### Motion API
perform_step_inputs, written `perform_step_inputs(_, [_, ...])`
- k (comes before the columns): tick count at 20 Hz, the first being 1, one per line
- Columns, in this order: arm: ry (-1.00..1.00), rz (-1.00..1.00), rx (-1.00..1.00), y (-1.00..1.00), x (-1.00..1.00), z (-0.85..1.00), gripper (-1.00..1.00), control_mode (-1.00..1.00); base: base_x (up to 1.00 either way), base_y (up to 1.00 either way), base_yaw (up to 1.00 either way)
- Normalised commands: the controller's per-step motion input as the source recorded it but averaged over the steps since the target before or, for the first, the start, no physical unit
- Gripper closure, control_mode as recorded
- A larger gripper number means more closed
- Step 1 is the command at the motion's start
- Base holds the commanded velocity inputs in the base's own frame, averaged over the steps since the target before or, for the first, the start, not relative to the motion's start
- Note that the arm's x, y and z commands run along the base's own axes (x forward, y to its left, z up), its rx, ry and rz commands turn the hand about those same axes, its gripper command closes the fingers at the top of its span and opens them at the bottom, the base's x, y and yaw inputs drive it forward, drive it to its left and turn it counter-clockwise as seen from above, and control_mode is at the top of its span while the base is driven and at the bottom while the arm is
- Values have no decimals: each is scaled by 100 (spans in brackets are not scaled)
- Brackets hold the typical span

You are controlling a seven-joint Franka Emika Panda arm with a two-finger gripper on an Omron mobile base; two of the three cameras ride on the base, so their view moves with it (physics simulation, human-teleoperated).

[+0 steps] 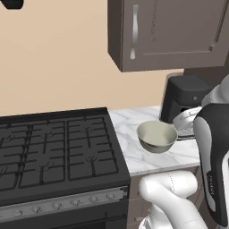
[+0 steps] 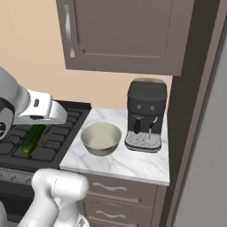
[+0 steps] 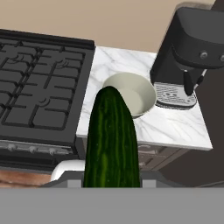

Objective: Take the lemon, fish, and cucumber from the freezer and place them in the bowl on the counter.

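Holding the cucumber [image 3: 111,140] clamped in my gripper [image 3: 112,183], I see the bowl [image 2: 101,138] on the counter [image 2: 133,166], apparently empty.

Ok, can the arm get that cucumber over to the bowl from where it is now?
Probably yes. The tool holds the cucumber in front of the counter, the bowl sits open on the counter, and nothing stands between them. The coffee machine is off to its side.

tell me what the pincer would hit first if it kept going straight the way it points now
Probably the bowl on the counter: the held cucumber points at its near rim in the hand view, though depth is unclear.
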Motion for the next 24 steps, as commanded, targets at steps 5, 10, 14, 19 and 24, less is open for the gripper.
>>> perform_step_inputs(5, [0, 0, 0, 0, 0, 0, 100, 100, 39, 9, -11])
perform_step_inputs(10, [0, 0, 0, 0, 0, 0, 100, 100, 39, 12, -13])
perform_step_inputs(14, [0, 0, 0, 0, 0, 0, 100, 100, 46, 11, -9])
perform_step_inputs(19, [0, 0, 0, 0, 0, 0, 100, 100, 53, 0, 0])
perform_step_inputs(24, [0, 0, 0, 0, 39, -19, 100, -100, 23, 0, 0])
